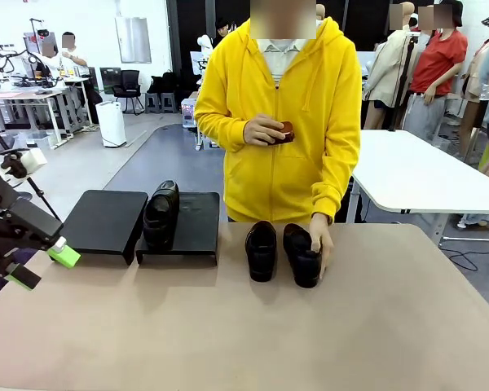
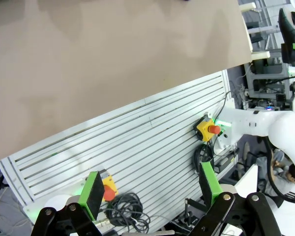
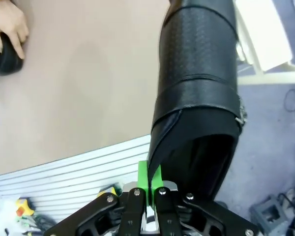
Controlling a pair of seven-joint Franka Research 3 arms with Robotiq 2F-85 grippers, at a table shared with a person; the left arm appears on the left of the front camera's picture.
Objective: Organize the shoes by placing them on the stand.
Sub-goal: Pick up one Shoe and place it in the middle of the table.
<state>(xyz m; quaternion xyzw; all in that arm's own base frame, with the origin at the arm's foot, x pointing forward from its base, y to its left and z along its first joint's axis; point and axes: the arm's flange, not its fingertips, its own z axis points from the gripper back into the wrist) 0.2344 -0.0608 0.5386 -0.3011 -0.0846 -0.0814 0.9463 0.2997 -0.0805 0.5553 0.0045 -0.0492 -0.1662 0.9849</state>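
Two black stands (image 1: 106,221) (image 1: 191,213) sit side by side at the far left of the table. One glossy black shoe (image 1: 160,213) rests where they meet. A pair of the same shoes (image 1: 261,248) (image 1: 300,254) stands on the table in front of the person, whose hand (image 1: 320,243) lies on the right-hand one. My left gripper (image 1: 43,265) (image 2: 152,191) hangs open and holds nothing at the table's left edge, short of the stands. My right gripper (image 3: 155,183) is shut on the rim of another black shoe (image 3: 199,73), held above the table's near edge.
The person in a yellow hoodie stands at the far side, holding a small reddish-brown thing (image 1: 284,130) in the other hand. Ribbed aluminium plate with a yellow emergency-stop button (image 2: 209,129) lies below the table's near edge. A white table (image 1: 424,171) stands at the back right.
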